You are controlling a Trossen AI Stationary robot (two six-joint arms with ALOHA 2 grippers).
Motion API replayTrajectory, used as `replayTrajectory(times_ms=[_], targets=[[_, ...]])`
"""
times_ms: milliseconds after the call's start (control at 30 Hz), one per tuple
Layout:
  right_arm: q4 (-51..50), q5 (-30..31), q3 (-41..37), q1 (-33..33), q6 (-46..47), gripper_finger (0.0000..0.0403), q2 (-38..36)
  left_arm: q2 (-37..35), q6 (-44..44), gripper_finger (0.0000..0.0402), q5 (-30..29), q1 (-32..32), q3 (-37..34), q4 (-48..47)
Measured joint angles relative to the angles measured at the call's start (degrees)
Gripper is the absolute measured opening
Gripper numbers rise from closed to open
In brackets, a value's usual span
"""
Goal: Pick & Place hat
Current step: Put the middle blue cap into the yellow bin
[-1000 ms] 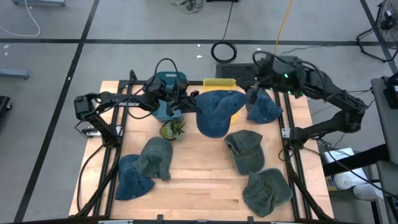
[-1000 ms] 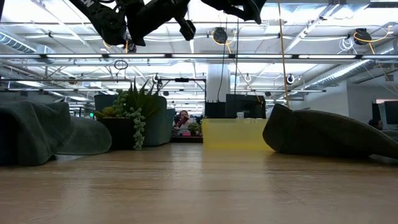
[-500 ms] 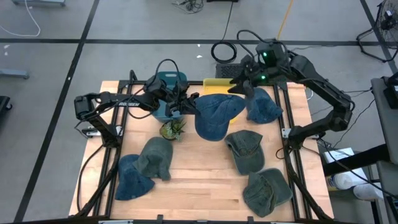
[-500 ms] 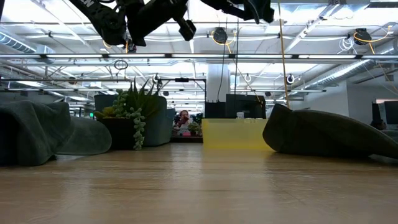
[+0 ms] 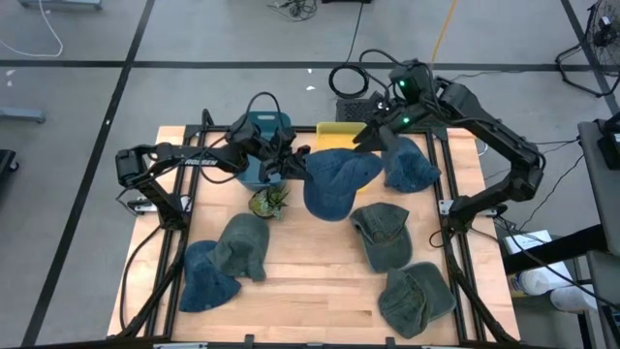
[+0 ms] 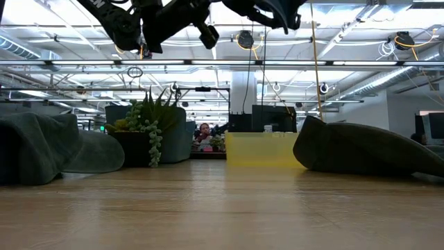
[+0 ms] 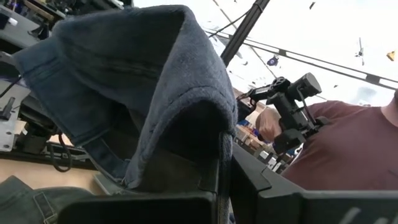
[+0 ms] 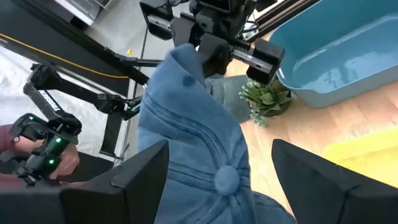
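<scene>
Two robot arms meet over the back of the wooden desk, where the left tool is clamped on the edge of a blue denim hat, holding it in the air with its crown hanging beside the yellow bin and the teal bin. From the far side, the right tool hovers at the hat's other edge, its fingers set apart on either side of the crown button, not yet touching the cloth as far as the frames show.

Five more hats lie scattered on the desk: one blue denim hat under the right arm, three grey-green ones and another blue hat toward the front, near a small potted succulent.

Judged from here, the step in hand looks like a handover. It would go best if the right tool took a full fold of brim or crown before the left one let go, since limp denim slips from a shallow pinch.
</scene>
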Motion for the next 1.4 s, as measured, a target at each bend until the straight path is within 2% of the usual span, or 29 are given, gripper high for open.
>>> replayTrajectory(times_ms=[167, 267, 433, 533, 933, 1200, 1400], targets=[[-1.6, 3.0, 0.0, 0.1, -1.6, 0.0272, 0.2, 0.0, 0.0, 0.0012, 0.0, 0.2, 0.0, 0.1], [-3.7, 2.7, 0.0, 0.9, -1.7, 0.0271, 1.2, 0.0, 0.0, 0.0012, 0.1, 0.5, 0.0, 0.1], [-3.5, -4.4, 0.0, 3.9, -1.9, 0.0263, 1.9, 0.0, -0.1, 0.0012, 0.3, 1.3, 0.0, 0.1], [-2.7, -6.1, 0.0, 5.6, -2.2, 0.0249, 2.1, 0.0, -0.3, 0.0012, 0.3, 1.9, 0.0, 0.0], [1.4, -6.4, 0.0, 5.9, 0.5, 0.0153, -0.5, 0.0, -1.4, 0.0012, 0.7, 2.4, 0.0, -0.1], [6.6, -13.0, 0.0, 6.3, 4.0, 0.0107, -1.9, 0.0, -1.4, 0.0012, 0.6, 2.4, 0.0, -0.1], [7.7, -13.6, 0.0, 7.2, 4.1, 0.0018, -1.5, 0.0, -1.4, 0.0012, 0.5, 2.4, 0.0, -0.2]])
